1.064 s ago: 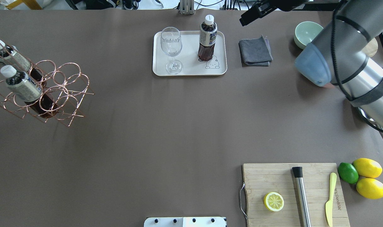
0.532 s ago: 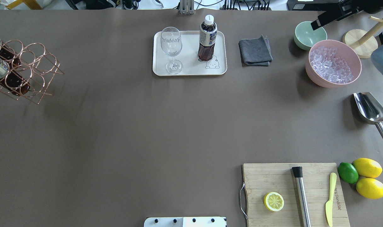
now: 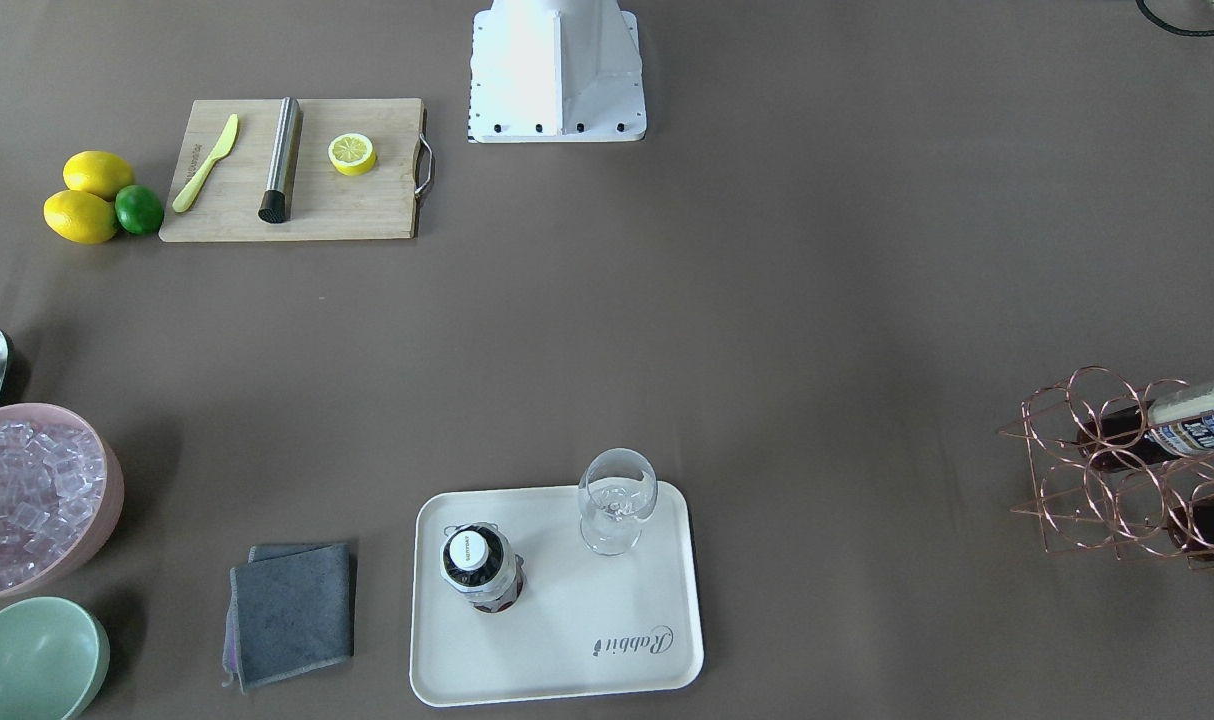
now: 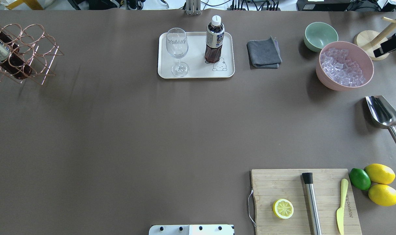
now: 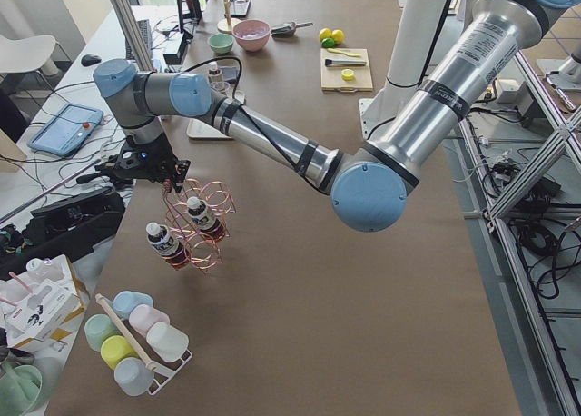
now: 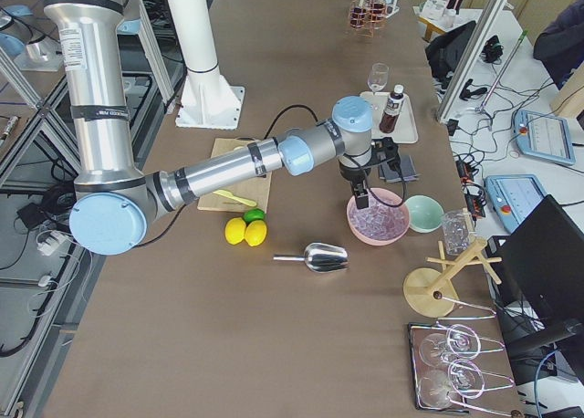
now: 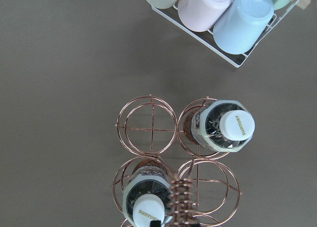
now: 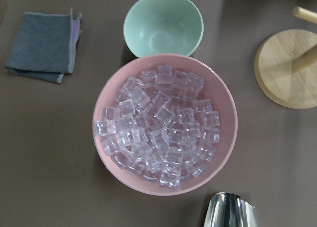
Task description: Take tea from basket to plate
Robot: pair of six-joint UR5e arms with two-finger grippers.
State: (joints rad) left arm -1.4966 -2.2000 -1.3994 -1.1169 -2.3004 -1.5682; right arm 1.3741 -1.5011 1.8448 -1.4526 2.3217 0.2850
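Note:
One tea bottle (image 4: 214, 39) stands upright on the cream plate (image 4: 196, 71), beside the bear drawing; it also shows from above (image 3: 477, 565). The copper basket (image 4: 28, 54) is at the table's far left with two more tea bottles (image 7: 225, 130) standing in its rings. In the exterior left view my left gripper (image 5: 171, 182) is at the basket's coiled handle (image 7: 181, 203), closed on it. My right gripper (image 6: 362, 201) hangs over the pink bowl of ice, far from the plate; its jaws are not clear.
A stemmed glass (image 4: 177, 49) shares the plate. To its right lie a grey cloth (image 4: 264, 54), a green bowl (image 4: 320, 34), the pink ice bowl (image 4: 344, 65) and a metal scoop (image 4: 382, 112). A cutting board (image 4: 269, 182) with tools, lemons (image 4: 380, 184) and a cup rack (image 5: 127, 339) line the edges.
The basket has shifted toward the far left corner with the left arm. The right arm has swung away to the right, uncovering the pink bowl and scoop.

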